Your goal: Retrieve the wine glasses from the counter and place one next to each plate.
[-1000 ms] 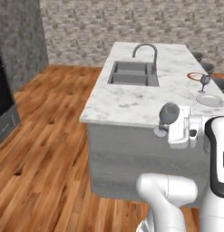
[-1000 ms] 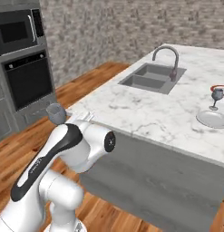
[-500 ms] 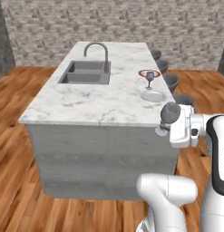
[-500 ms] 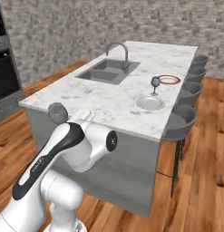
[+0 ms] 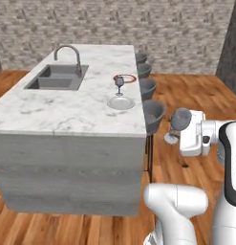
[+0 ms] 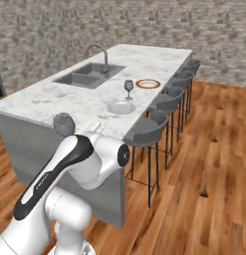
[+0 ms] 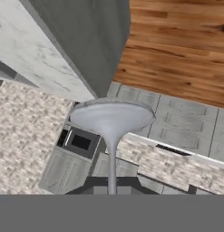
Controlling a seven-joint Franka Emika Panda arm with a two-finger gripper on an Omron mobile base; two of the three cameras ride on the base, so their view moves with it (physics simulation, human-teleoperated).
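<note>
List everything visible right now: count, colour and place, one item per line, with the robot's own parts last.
Island: one, white grey-veined marble top on a grey body, centre of the room.
Sink: one, grey, with a curved tap, set in the island top.
Plates: two on the island's stool side; a plain grey-white one, a red-rimmed one farther along.
Wine glasses: two, clear grey; one standing between the plates, one held upright in the gripper.
Stools: four, grey, in a row along the island.
Floor: brown wood.
Wall: grey stone.
Gripper: one, dark tips, shut on the glass stem.
</note>
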